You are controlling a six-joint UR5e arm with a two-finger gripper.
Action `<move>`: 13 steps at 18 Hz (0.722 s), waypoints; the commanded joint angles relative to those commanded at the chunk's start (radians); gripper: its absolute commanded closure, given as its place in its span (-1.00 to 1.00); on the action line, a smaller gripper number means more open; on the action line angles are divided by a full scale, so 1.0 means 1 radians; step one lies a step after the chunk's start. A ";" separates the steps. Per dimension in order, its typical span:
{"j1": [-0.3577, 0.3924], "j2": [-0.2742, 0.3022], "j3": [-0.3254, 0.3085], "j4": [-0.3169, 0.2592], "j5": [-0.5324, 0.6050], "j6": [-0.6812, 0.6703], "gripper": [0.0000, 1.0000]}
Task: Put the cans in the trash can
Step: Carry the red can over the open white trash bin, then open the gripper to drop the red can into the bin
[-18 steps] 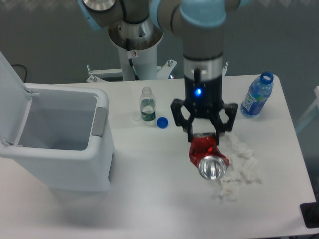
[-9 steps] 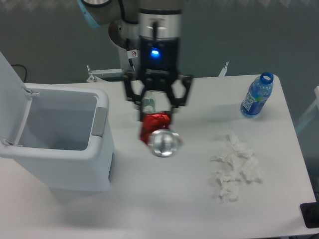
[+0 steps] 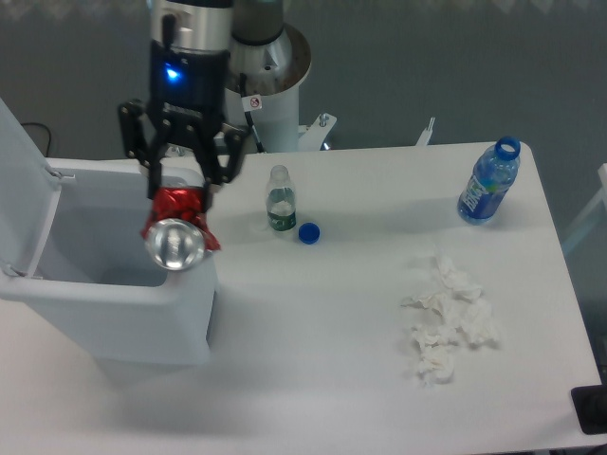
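One fixed camera watches me from high above the front edge of my table (image 3: 313,341), tilted down and facing my base (image 3: 270,104) at twelve o'clock. It stands far enough back to take in nearly the whole tabletop, from the trash can (image 3: 114,313) at nine o'clock to the table's right edge at three. No second view overlaps it.
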 joint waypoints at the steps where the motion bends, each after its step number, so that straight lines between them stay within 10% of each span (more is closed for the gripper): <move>1: -0.002 0.003 -0.015 0.000 0.000 0.000 -0.25; 13: -0.049 -0.012 -0.043 0.008 -0.008 0.000 -0.25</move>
